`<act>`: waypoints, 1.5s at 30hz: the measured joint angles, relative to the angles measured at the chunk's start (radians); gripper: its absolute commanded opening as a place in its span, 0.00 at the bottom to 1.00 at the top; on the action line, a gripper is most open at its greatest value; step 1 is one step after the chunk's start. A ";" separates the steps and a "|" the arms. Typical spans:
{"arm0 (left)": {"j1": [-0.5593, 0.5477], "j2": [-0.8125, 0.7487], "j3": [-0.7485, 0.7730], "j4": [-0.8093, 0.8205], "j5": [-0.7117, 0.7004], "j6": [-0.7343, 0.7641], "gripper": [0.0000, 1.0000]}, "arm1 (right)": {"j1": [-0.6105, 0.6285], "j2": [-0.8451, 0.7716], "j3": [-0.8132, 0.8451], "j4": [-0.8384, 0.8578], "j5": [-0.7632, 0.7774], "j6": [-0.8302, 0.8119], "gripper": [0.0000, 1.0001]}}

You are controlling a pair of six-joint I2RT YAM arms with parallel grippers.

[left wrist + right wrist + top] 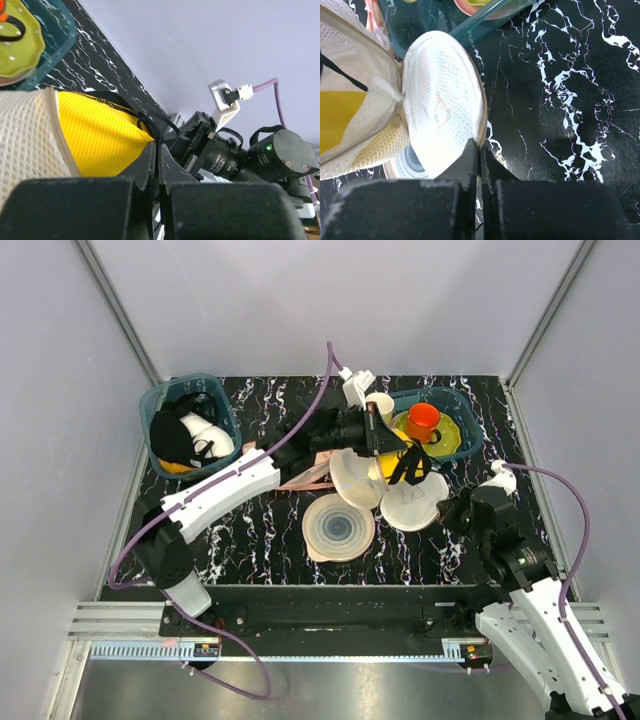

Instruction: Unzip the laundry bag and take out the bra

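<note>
Laundry bag (412, 502) was right of centre on the desk (260, 530), unzipped, its two white mesh halves splayed side by side, just near of the right teal bin (462, 415). Bra (100, 135) was partly out: yellow fabric showed at the mesh opening with the black strap (150, 125) running along its edge, the rest hidden by the mesh.

My left fingers (154, 162) were pressed together, pinching the bra at its corner where the strap loops in. My right fingers (474, 165) were also together, clamped on the rim of the right-hand mesh dome. From my right wrist the bra (335, 115) showed as a yellow patch inside the left half. Could not tell whether the bag was touching the desk or held off it.

Around it:
- ringed pale disc (338, 528) lay just near-left of the bag
- pink cloth (305, 480) lay left of the bag, partly under my left arm
- right bin held a yellow-green plate (445, 435) and an orange cup (423, 420)
- left teal bin (160, 400), far left, held black and white clothes
</note>
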 measured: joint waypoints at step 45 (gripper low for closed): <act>0.174 0.032 -0.227 0.703 0.327 -0.526 0.00 | 0.000 0.044 -0.111 0.060 -0.002 0.055 0.00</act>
